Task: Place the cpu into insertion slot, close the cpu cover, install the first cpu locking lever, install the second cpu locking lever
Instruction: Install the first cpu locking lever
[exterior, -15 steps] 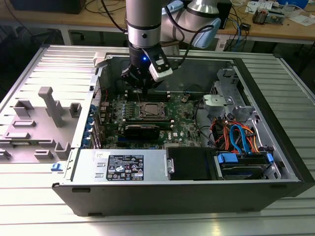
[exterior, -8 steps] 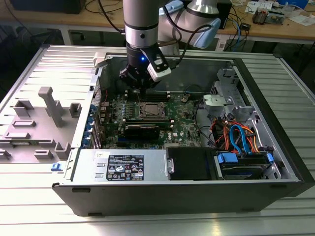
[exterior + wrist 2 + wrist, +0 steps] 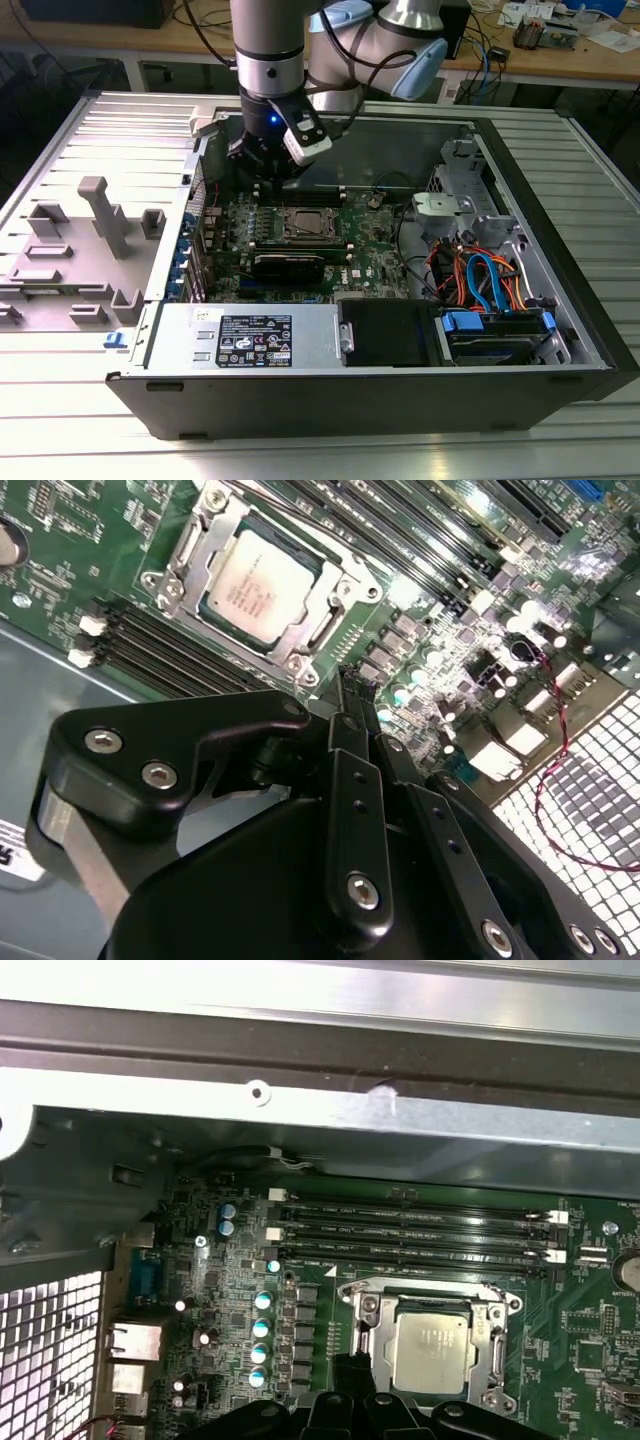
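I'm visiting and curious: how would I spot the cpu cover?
Look in the open case, at the green board. Beside the long black memory slots sits the cpu cover: a square silver frame, the pale cpu showing through its window.

The circuit board (image 3: pixel 60 525) is coloured green and dotted with pale blue capacitor tops (image 3: pixel 262 1326). The cpu (image 3: pixel 258 585) is finished in matt silver with dark print, and the cpu cover (image 3: pixel 188 555) around it in bright silver. The memory slots (image 3: pixel 410 1230) are black, tipped with white clips (image 3: pixel 272 1232). The gripper (image 3: pixel 350 683) is black. Blue and orange cables (image 3: pixel 480 275) are seen inside the black case (image 3: pixel 400 395), which is set on a ribbed grey worktop (image 3: pixel 300 452).
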`<act>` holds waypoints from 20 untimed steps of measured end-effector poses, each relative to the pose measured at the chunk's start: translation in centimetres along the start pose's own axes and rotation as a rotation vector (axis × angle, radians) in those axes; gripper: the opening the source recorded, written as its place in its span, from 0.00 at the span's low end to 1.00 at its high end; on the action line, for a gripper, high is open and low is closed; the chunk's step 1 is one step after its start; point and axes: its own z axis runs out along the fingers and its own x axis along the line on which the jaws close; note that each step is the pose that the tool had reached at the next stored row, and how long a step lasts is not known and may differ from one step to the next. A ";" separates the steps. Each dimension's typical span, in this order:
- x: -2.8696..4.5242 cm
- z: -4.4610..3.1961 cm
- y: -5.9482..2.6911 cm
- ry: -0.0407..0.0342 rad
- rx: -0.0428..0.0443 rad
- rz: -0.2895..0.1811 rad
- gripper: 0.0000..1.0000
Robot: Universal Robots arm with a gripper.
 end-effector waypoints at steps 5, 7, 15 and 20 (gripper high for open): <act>0.79 -0.02 0.06 0.0001 -0.0003 -0.012 0.11; 1.11 -0.03 0.09 0.0002 -0.0009 -0.017 0.11; 1.11 -0.01 1.50 0.0003 -0.0011 -0.022 0.11; 1.06 0.00 2.04 0.0003 -0.0010 -0.022 0.11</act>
